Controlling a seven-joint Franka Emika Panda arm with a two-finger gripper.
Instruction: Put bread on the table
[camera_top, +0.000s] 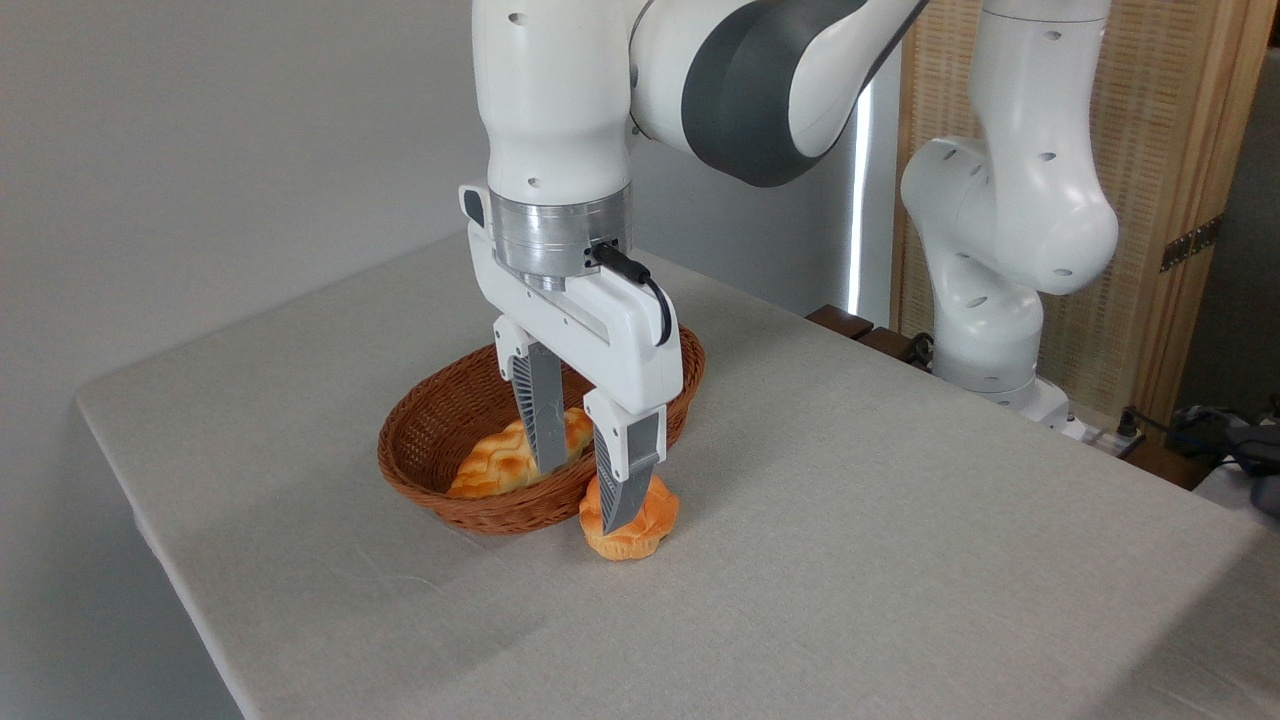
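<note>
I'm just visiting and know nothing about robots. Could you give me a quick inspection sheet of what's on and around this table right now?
Surface: table covered in plain grey-beige cloth, flat, no spills seen.
Job's things: braided bread lies inside the wicker basket, not yet on the table.
Clutter: small round bun sits on the cloth just outside the basket's front rim.
Gripper: gripper open, pointing down over the basket's right end; one finger in front of the bread, the other in front of the bun. Whether either one touches cannot be told.
Cables: black cable loops at the wrist; more leads at the far right edge.
Surroundings: grey wall, arm base, wooden screen behind.
</note>
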